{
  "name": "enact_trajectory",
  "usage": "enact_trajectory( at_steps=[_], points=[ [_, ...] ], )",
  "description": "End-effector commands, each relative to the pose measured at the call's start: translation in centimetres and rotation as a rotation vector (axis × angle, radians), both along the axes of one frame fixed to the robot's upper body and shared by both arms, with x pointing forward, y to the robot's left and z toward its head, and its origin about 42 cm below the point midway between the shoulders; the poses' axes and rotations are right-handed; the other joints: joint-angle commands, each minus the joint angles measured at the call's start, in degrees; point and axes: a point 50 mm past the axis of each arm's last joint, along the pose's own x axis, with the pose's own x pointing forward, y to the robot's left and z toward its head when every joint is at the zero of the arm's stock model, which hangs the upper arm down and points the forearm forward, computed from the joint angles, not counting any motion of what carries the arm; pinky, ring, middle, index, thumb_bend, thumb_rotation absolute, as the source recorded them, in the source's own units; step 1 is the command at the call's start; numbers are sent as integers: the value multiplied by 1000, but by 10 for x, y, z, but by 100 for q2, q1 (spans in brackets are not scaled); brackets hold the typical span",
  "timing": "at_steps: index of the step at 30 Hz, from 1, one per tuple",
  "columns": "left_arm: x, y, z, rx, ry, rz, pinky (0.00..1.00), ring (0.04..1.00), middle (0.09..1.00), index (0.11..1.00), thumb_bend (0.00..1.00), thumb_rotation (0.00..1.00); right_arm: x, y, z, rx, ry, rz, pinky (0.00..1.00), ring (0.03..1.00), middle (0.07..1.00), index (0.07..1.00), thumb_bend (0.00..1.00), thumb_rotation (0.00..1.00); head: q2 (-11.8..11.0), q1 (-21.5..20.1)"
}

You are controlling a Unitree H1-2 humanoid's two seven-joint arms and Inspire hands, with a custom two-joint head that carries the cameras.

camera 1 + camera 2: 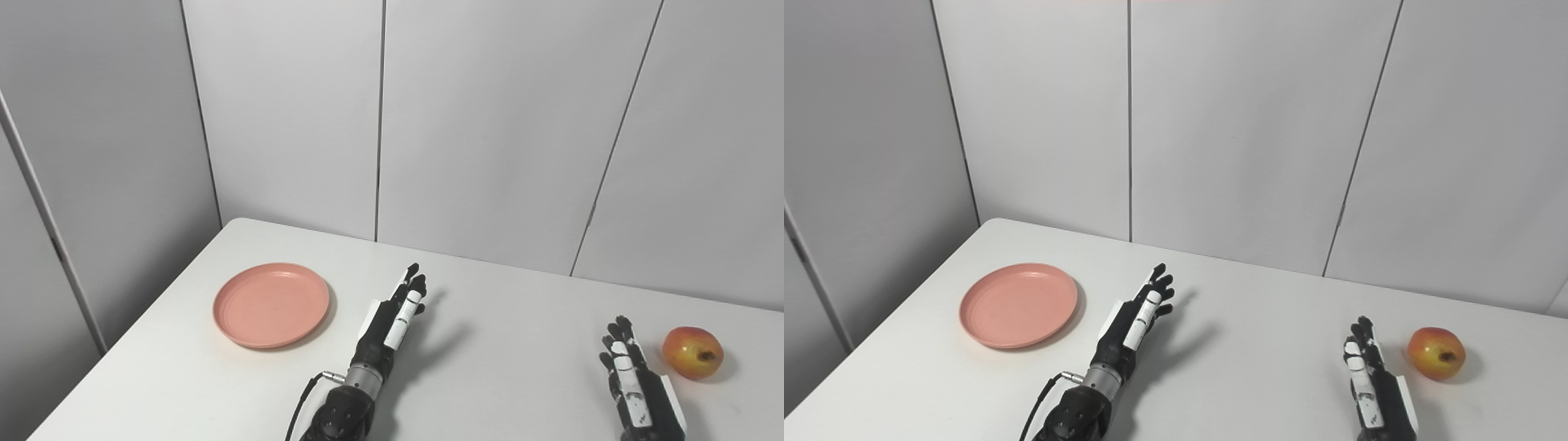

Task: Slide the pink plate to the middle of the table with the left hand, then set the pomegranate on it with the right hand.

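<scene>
Both hands empty, fingers extended: left hand right of pink plate, right hand beside pomegranate on surface.

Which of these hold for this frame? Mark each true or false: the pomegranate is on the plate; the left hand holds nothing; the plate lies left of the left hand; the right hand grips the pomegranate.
1. The pomegranate is on the pink plate. False: it lies on the table, far right.
2. The left hand holds nothing. True.
3. The plate lies left of the left hand. True.
4. The right hand grips the pomegranate. False: it is open beside it, apart.
</scene>
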Motion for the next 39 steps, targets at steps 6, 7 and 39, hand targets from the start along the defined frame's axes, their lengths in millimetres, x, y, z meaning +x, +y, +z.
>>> enact_trajectory(
  at_steps=[6,7,39],
  points=[
    [-6,18,-11,-97,-16,55,931,958,976,975,515,1000,2,0,6,-14,-51,-1,1000,1000,1000,1000,478,818,-31,11],
    [-6,19,-9,-108,-23,57,931,958,976,975,515,1000,3,0,6,-15,-51,3,1000,1000,1000,1000,477,821,-45,18],
    [7,91,98,-122,-247,214,868,889,902,899,583,1000,5,0,6,-11,-71,-2,1000,1000,1000,1000,452,854,-40,114]
  ],
)
